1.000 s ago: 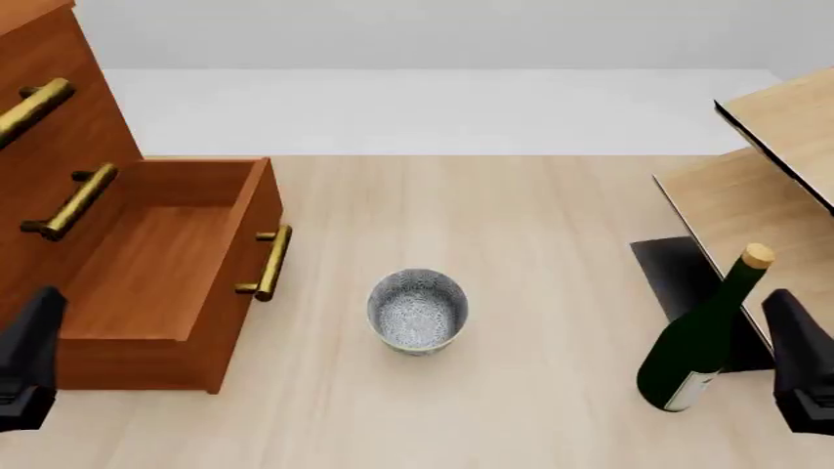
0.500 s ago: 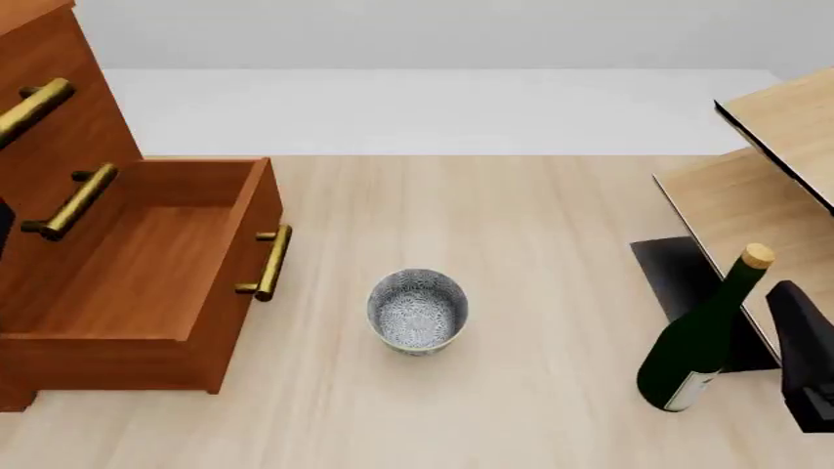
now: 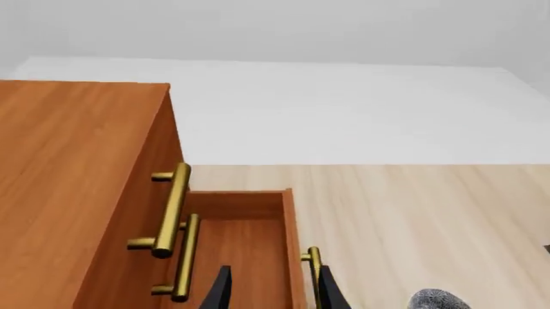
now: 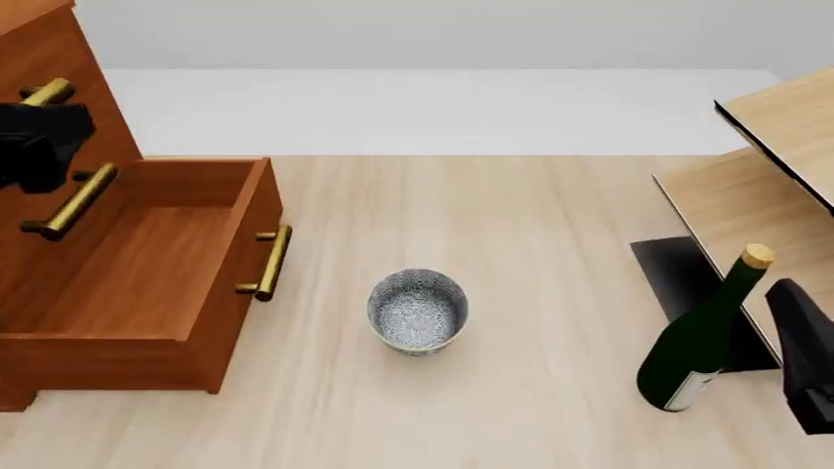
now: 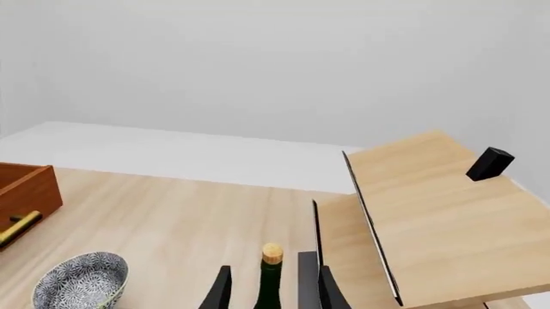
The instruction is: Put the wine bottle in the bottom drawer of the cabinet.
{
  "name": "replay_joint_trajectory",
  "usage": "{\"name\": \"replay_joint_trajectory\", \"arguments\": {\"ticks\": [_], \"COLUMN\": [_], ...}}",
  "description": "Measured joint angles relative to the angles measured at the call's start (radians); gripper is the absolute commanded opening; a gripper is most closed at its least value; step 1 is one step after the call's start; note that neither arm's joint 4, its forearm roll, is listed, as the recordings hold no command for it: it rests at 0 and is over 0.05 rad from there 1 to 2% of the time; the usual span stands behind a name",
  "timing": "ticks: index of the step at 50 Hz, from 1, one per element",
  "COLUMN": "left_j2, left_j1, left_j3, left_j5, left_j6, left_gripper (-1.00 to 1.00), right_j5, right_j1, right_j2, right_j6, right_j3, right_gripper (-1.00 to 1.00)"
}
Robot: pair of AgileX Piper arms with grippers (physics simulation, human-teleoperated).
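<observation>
Bottom drawer pulled out, wine bottle upright on the worktop, both pincers apart and empty.

The wine bottle [image 4: 697, 342] stood at the lower right of the front frame, just beside the right pincer [image 4: 811, 363] and in front of the pale shelf unit [image 4: 769, 171]. In the right wrist view, its cork sat between the separated fingers [image 5: 218, 293]. The bottom drawer [image 4: 150, 278] of the cabinet [image 4: 53, 147] lay extended at the left. The left pincer [image 3: 273, 293], fingers apart, hung above that drawer. A speckled bowl [image 4: 417, 311] rested on the worktop [image 4: 521, 225] at lower centre.
</observation>
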Motion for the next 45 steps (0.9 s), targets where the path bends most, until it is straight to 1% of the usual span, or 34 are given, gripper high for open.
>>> {"name": "replay_joint_trajectory", "arguments": {"ticks": [8, 21, 31, 45], "left_j2": [0.111, 0.241, 0.335, 0.429], "left_j1": [-0.032, -0.094, -0.121, -0.145], "left_j3": [-0.067, -0.102, -0.094, -0.042], "left_j5": [0.056, 0.088, 0.067, -0.016], "left_j6": [-0.055, -0.122, -0.147, -0.172], "left_gripper": [1.0, 1.0, 1.0, 1.0], "right_j5": [0.006, 0.011, 0.009, 0.01], "right_j1": [0.005, 0.013, 0.02, 0.028], "right_j2": [-0.002, 0.003, 0.012, 0.016], "right_j6": [-0.006, -0.016, -0.03, -0.044], "right_j3": [-0.001, 0.003, 0.008, 0.012], "right_gripper": [1.0, 1.0, 1.0, 1.0]}}
